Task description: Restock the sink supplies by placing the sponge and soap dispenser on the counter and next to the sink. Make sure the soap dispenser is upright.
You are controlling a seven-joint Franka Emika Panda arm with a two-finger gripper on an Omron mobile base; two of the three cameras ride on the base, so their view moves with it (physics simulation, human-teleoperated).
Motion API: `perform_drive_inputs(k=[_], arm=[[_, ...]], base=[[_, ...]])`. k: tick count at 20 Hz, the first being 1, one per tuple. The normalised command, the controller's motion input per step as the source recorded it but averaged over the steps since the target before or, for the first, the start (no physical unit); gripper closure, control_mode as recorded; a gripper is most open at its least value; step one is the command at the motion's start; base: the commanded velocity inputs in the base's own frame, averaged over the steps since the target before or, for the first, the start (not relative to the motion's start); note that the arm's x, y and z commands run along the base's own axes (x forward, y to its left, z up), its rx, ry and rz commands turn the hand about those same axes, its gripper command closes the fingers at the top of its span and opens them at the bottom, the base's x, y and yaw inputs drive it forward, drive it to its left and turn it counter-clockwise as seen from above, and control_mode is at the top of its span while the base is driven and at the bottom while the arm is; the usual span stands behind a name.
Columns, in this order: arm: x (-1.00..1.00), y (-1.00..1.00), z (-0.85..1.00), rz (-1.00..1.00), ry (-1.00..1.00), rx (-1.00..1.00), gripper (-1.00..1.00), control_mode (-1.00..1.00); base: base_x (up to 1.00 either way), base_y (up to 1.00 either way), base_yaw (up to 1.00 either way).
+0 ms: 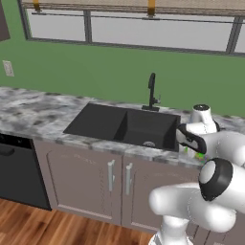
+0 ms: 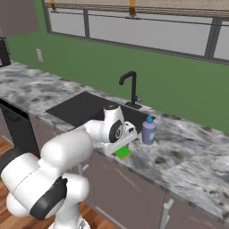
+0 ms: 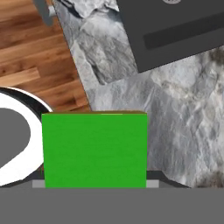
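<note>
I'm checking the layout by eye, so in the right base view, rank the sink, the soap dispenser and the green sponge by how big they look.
1. The sink, largest though the arm hides part of it.
2. The soap dispenser.
3. The green sponge, smallest as seen; the gripper covers part of it, so this last placing is unsure.

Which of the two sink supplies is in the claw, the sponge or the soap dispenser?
The green sponge: it is held in the claw above the counter's front edge. The blue-pumped soap dispenser stands upright farther back.
</note>
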Motion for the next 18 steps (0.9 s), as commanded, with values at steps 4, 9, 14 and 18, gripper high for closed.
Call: perform_drive_inputs(k=[4, 9, 14, 18], arm=[[0.44, -0.28, -0.12, 0.06, 0.16, 0.00, 1.00, -1.00], [0.37, -0.27, -0.23, 0.06, 0.13, 0.00, 1.00, -1.00], [0.16, -0.11, -0.40, 0.06, 0.03, 0.00, 1.00, -1.00], [0.08, 0.00, -0.39, 0.01, -0.07, 0.00, 1.00, -1.00]], base=[[0.00, 0.00, 0.00], [0.00, 0.00, 0.00], [0.00, 0.00, 0.00], [0.00, 0.00, 0.00]])
